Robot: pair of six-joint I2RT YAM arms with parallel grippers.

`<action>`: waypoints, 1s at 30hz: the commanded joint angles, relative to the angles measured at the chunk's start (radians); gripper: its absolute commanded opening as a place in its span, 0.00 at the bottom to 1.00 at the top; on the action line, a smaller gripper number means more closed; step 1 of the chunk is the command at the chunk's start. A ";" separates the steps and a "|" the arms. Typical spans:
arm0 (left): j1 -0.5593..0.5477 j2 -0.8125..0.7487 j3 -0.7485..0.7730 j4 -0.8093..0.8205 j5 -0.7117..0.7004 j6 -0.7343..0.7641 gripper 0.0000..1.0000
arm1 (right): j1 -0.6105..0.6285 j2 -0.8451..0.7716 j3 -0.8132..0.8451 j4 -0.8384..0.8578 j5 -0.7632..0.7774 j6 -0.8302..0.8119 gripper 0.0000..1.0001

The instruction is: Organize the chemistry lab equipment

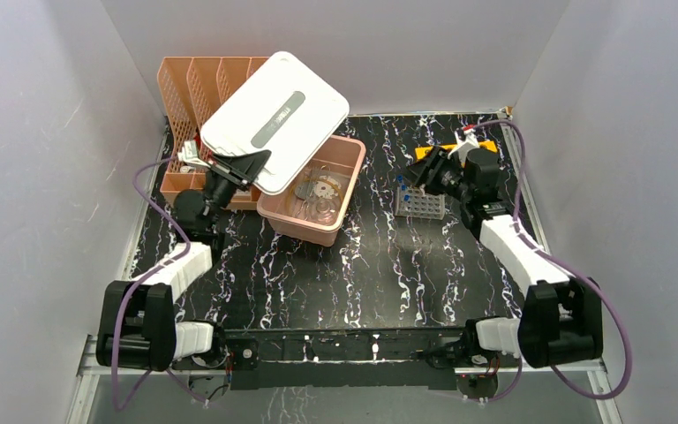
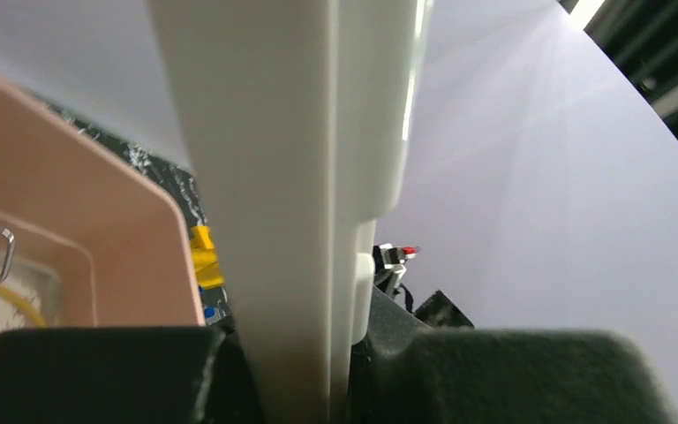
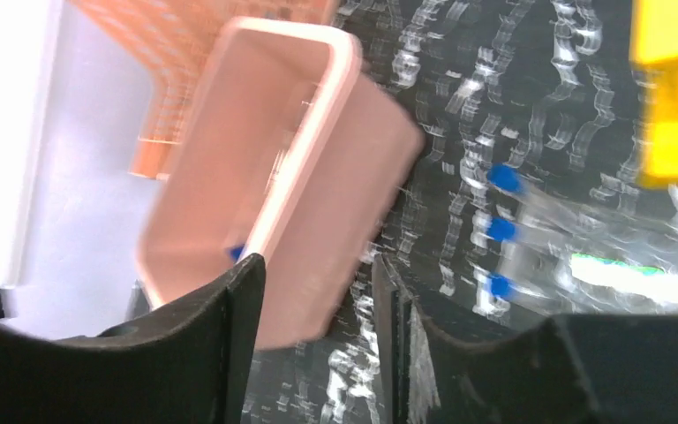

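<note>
My left gripper (image 1: 245, 168) is shut on the edge of the white lid (image 1: 274, 119), which it holds tilted over the pink tub (image 1: 269, 210). In the left wrist view the lid (image 2: 291, 177) stands edge-on between the jaws of the left gripper (image 2: 296, 371). Clear glass dishes (image 1: 318, 193) lie inside the tub. A clear tube rack (image 1: 420, 205) with blue-capped tubes stands right of the tub, and a yellow rack (image 1: 427, 152) lies behind it. My right gripper (image 1: 424, 172) hovers over the clear rack (image 3: 538, 238), open (image 3: 316, 265), with nothing between its fingers.
A peach mesh file holder (image 1: 190, 84) stands at the back left, behind the tub. White walls close in the black marbled table (image 1: 362, 274) on three sides. The right wrist view shows the tub (image 3: 318, 177) beyond the fingers and the yellow rack (image 3: 675, 88) at top right.
</note>
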 commanded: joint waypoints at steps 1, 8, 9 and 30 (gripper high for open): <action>-0.087 -0.062 -0.036 -0.002 -0.264 -0.009 0.00 | 0.054 0.070 0.059 0.475 -0.204 0.207 0.68; -0.303 -0.022 0.024 0.057 -0.414 0.007 0.00 | 0.334 0.380 0.253 0.708 -0.132 0.303 0.90; -0.328 -0.027 0.018 0.050 -0.427 0.033 0.00 | 0.344 0.412 0.269 0.741 -0.137 0.315 0.90; -0.342 0.036 0.046 0.067 -0.506 -0.009 0.00 | 0.380 0.241 0.127 0.851 -0.139 0.362 0.87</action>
